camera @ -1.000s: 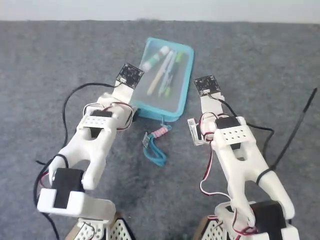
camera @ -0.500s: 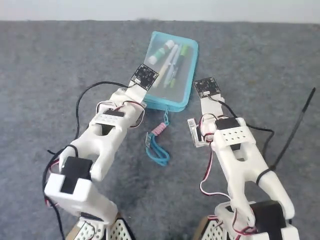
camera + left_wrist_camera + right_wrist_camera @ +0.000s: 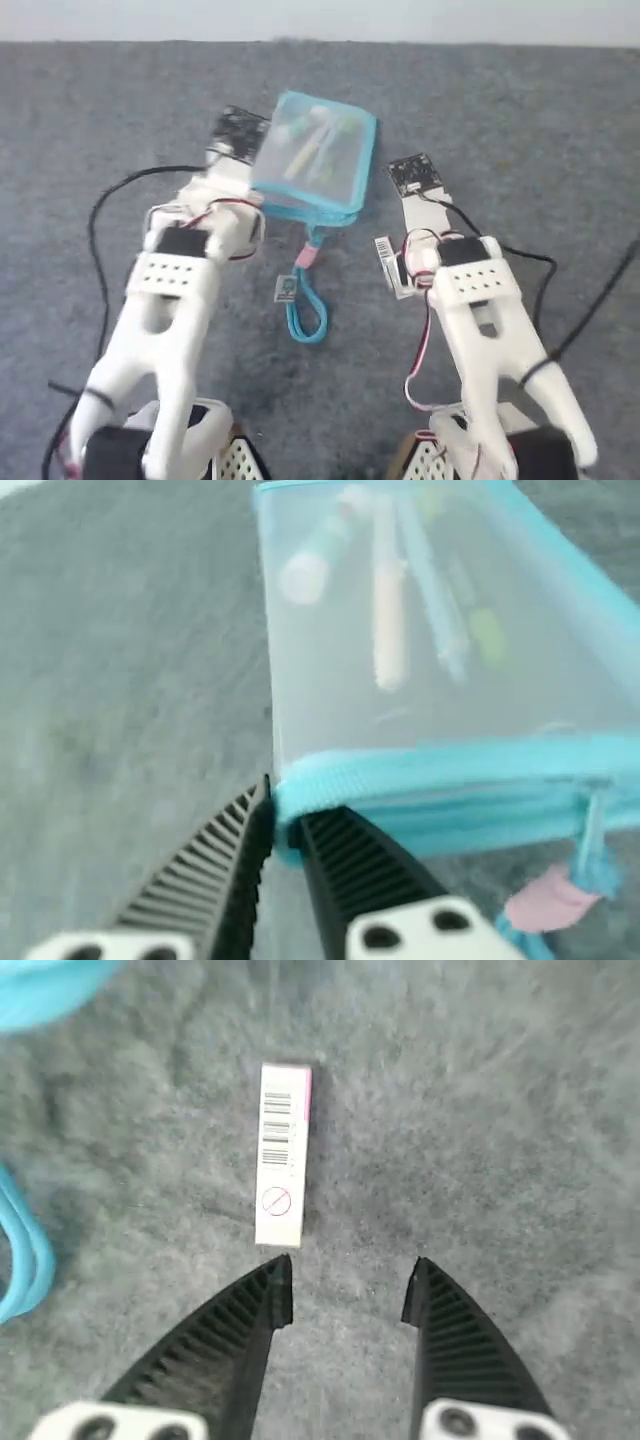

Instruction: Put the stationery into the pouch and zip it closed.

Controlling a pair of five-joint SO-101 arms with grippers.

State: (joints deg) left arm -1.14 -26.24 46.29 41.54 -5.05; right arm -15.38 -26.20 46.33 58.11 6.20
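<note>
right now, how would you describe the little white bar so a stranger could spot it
On the grey carpet, find the teal pouch, then the right hand open beside it. Just ahead of its fingertips lies the small white bar; alone among the teal things, it carries a barcode and a pink edge.

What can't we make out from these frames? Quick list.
Left wrist view: whether the zip on the pouch is fully shut; the frame edge cuts it off.
High view: how many pens are inside; they overlap behind the translucent wall.
Right wrist view: the blue strap, cut off by the edge.
High view: the barcoded box, partly under the right arm.
</note>
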